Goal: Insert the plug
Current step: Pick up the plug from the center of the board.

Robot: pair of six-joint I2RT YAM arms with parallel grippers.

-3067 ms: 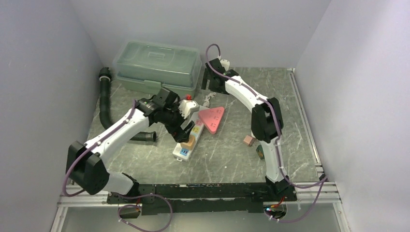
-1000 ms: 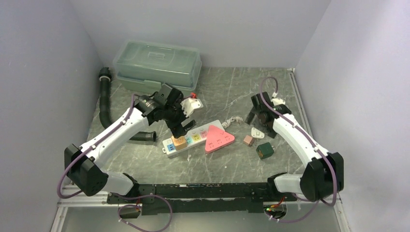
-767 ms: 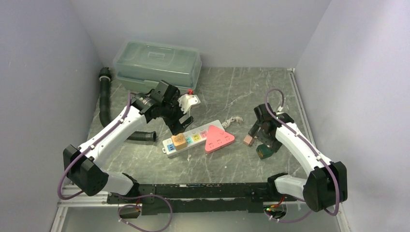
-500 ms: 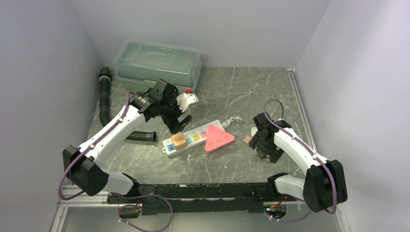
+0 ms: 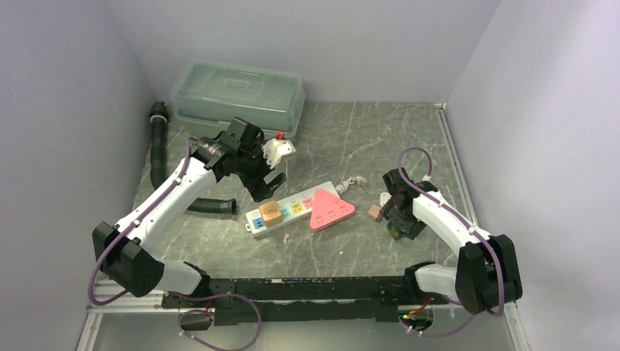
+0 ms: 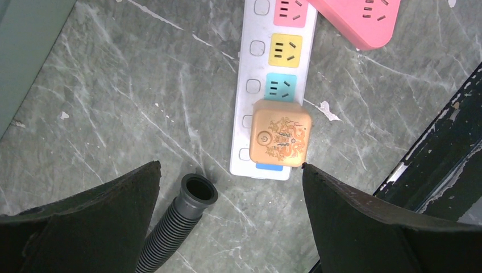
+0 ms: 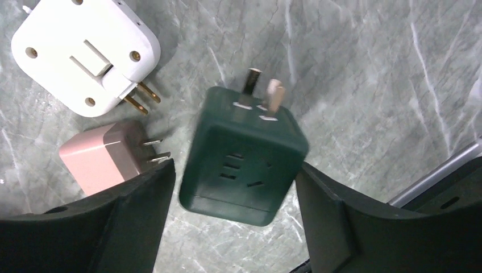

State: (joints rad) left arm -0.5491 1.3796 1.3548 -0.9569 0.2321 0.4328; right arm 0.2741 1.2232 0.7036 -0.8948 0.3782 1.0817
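Orange plug [image 6: 281, 140] already seated in strip [image 6: 267, 85]. Left tool [image 6: 230, 168] spread wide, empty, held above it. Green plug [image 7: 244, 159] lying on tabletop [image 5: 351, 139], prongs exposed, straddled by spread right tool [image 7: 234, 166], not gripped. Remaining, by judgement: grasp, carry, insertion into strip.

Top high, rear; wrists close, downward; power strip [image 5: 289, 209] shared.
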